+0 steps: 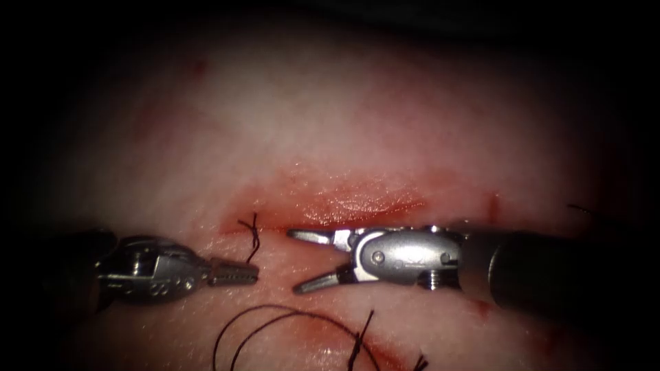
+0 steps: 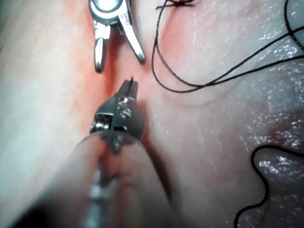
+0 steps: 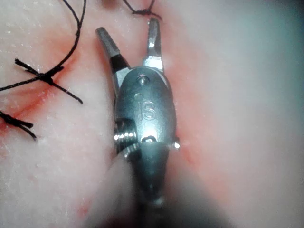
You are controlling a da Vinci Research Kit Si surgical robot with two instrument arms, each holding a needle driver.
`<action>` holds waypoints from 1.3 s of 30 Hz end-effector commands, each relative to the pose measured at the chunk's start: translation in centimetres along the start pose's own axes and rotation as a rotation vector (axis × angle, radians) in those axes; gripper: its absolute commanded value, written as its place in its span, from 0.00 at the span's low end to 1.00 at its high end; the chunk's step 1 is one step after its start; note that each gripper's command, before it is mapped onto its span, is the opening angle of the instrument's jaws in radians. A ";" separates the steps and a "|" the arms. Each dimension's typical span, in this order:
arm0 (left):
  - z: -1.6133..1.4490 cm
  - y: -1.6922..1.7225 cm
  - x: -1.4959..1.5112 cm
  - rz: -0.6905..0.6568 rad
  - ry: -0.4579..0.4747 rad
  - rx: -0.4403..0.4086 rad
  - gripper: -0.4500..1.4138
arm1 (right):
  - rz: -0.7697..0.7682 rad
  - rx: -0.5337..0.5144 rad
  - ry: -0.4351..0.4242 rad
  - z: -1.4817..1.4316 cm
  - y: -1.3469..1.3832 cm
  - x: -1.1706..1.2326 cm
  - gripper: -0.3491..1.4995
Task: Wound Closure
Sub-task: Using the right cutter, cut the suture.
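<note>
The cut (image 1: 337,206) runs across the tissue (image 1: 344,117), wet with red fluid. At its left end sits a stitch (image 1: 251,224), and a short thread tail (image 1: 254,244) drops from it to the tip of my left tool (image 1: 249,273). That tool is shut on the tail, and a stub of thread pokes out of its jaws (image 2: 129,87). My right tool (image 1: 297,262) lies along the cut's near edge, open and holding nothing. Its tips point at the left tool (image 3: 127,26), a small gap away (image 2: 119,64).
Long dark thread (image 1: 275,315) loops over the tissue in front of both tools (image 2: 199,85). Earlier knots with cut ends (image 1: 359,340) sit nearby (image 3: 45,76). Another thread end (image 1: 577,207) lies at the far right.
</note>
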 end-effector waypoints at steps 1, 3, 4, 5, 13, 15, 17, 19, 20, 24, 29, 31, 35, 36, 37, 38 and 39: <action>0.06 -0.06 -0.02 0.000 0.003 0.002 0.00 | -0.010 -0.009 0.012 0.17 0.01 -0.02 0.96; 0.05 -0.07 0.00 -0.003 0.005 0.003 0.00 | -0.028 -0.017 0.015 0.22 0.00 -0.01 0.96; 0.03 -0.09 0.02 -0.001 0.006 0.004 0.00 | -0.033 -0.021 0.016 0.25 0.00 0.01 0.95; 0.02 -0.10 0.04 0.002 0.006 0.006 0.00 | -0.038 -0.026 0.020 0.27 0.00 0.02 0.94; 0.01 -0.12 0.09 0.001 0.007 0.014 0.00 | -0.060 -0.082 0.053 0.46 0.03 0.09 0.94; 0.01 -0.12 0.09 0.001 0.008 0.014 0.00 | -0.067 -0.092 0.058 0.54 0.03 0.09 0.94; 0.00 -0.12 0.09 0.002 0.008 0.014 0.00 | -0.070 -0.103 0.062 0.63 0.03 0.09 0.94; 0.00 -0.12 0.08 0.002 0.008 0.013 0.00 | -0.078 -0.103 0.062 0.69 0.02 0.09 0.94; 0.00 -0.12 0.08 0.002 0.008 0.013 0.00 | -0.079 -0.106 0.064 0.72 0.02 0.09 0.94; 0.00 -0.12 0.08 0.002 0.005 0.015 0.00 | -0.093 -0.112 0.080 0.84 0.00 0.13 0.94; 0.00 -0.11 0.08 0.002 0.008 0.014 0.00 | -0.106 -0.102 0.089 0.95 -0.06 0.15 0.93; 0.00 -0.12 0.09 0.002 0.007 0.014 0.00 | -0.109 -0.099 0.091 0.99 -0.08 0.16 0.93; 0.01 -0.10 0.09 0.002 0.009 0.014 0.00 | -0.122 -0.092 0.096 1.10 -0.11 0.13 0.93; 0.01 -0.10 0.09 0.003 0.009 0.014 0.00 | -0.125 -0.091 0.096 1.11 -0.12 0.11 0.93; 0.01 -0.10 0.09 0.003 0.009 0.014 0.00 | -0.126 -0.092 0.095 1.12 -0.12 0.09 0.92; 0.00 -0.10 0.09 0.003 0.009 0.014 0.00 | -0.129 -0.092 0.094 1.13 -0.13 0.05 0.92; 0.01 -0.09 0.09 0.003 0.008 0.014 0.00 | -0.132 -0.094 0.096 1.13 -0.13 0.02 0.92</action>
